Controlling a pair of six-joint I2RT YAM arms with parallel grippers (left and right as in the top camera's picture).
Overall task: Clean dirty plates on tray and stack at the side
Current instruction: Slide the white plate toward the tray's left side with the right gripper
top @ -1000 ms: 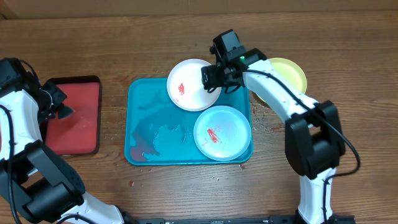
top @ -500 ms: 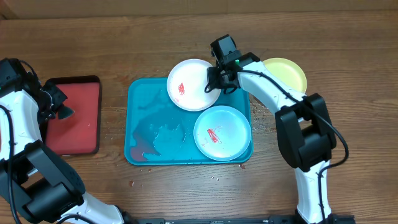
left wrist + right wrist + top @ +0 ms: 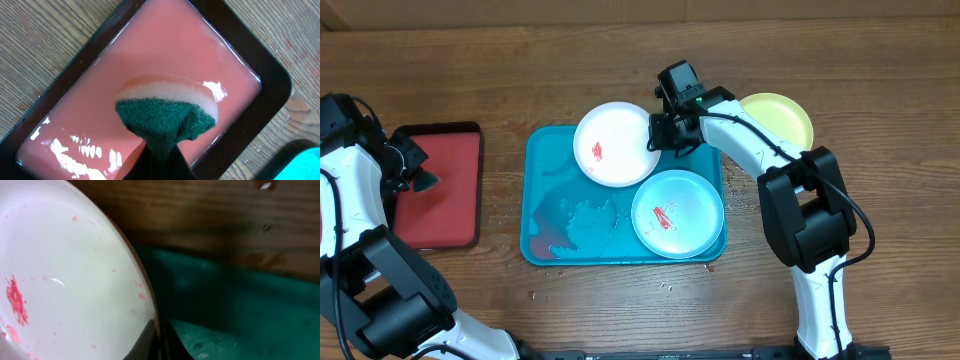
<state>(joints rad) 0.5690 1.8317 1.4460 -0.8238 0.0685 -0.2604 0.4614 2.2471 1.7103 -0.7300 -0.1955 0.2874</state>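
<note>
On the turquoise tray [image 3: 552, 200] lie two dirty plates. The white plate [image 3: 612, 145] [image 3: 65, 280] with red smears sits at the tray's far edge, and my right gripper [image 3: 660, 133] [image 3: 159, 347] is shut on its right rim, one finger inside and one outside. The pale mint plate [image 3: 677, 213] with a red smear lies at the tray's near right. The yellow-green plate [image 3: 782, 117] rests on the table right of the tray, behind my right arm. My left gripper [image 3: 418, 178] [image 3: 162, 157] is shut on a green-and-white sponge [image 3: 167, 107] above the red tray [image 3: 165, 50] [image 3: 445, 185].
The red tray holds a shiny film of pinkish liquid. Water puddles sit on the turquoise tray's left half [image 3: 575, 220]. Crumbs and droplets dot the wooden table [image 3: 880, 150] near the tray's front and right edges.
My right gripper closed onto the white plate's rim and the plate slid left across the tray. The left arm and sponge stayed still.
</note>
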